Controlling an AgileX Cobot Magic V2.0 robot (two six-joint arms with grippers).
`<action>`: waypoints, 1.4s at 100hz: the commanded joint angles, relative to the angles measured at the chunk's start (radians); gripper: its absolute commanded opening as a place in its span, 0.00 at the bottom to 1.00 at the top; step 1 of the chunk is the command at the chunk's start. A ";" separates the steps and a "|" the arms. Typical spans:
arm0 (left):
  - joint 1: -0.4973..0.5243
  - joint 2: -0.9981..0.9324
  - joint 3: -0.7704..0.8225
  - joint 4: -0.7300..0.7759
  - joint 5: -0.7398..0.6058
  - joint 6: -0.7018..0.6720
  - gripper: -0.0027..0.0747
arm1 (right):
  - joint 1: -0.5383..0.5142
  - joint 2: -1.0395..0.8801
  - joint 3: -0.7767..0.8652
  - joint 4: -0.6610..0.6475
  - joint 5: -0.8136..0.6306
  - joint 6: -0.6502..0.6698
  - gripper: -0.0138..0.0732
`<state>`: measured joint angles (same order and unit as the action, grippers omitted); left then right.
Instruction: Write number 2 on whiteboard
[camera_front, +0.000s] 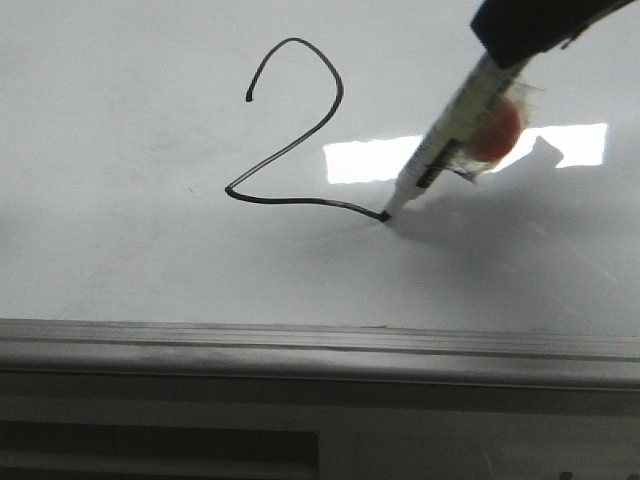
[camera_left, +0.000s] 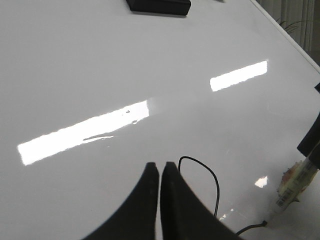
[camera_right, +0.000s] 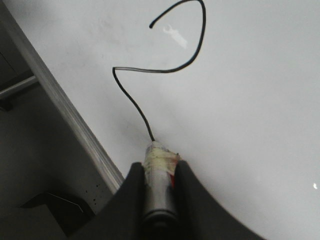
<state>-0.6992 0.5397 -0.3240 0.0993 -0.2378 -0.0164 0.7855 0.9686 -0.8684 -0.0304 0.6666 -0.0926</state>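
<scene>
The number 2 is drawn in thin black line on the whiteboard: rounded top, diagonal stroke and wavy base tail. It also shows in the right wrist view and partly in the left wrist view. My right gripper is shut on a white marker wrapped in tape with a red patch. The marker's tip touches the board at the end of the tail. My left gripper is shut and empty, over bare board beside the 2's top.
A grey ledge runs along the whiteboard's lower edge. Bright rectangular glare lies on the board next to the marker. A black block sits at the board's far edge in the left wrist view.
</scene>
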 joint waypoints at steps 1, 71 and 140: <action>0.003 0.002 -0.028 -0.002 -0.087 -0.006 0.01 | -0.008 -0.028 -0.019 -0.038 -0.033 0.007 0.10; -0.184 0.249 -0.028 0.289 -0.172 -0.002 0.53 | 0.240 0.081 -0.147 0.002 -0.128 -0.018 0.10; -0.187 0.421 -0.028 0.291 -0.277 0.000 0.01 | 0.302 0.106 -0.195 0.003 -0.123 -0.022 0.10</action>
<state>-0.8803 0.9687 -0.3240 0.4130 -0.4350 -0.0099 1.0845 1.0871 -1.0283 -0.0280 0.5996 -0.1025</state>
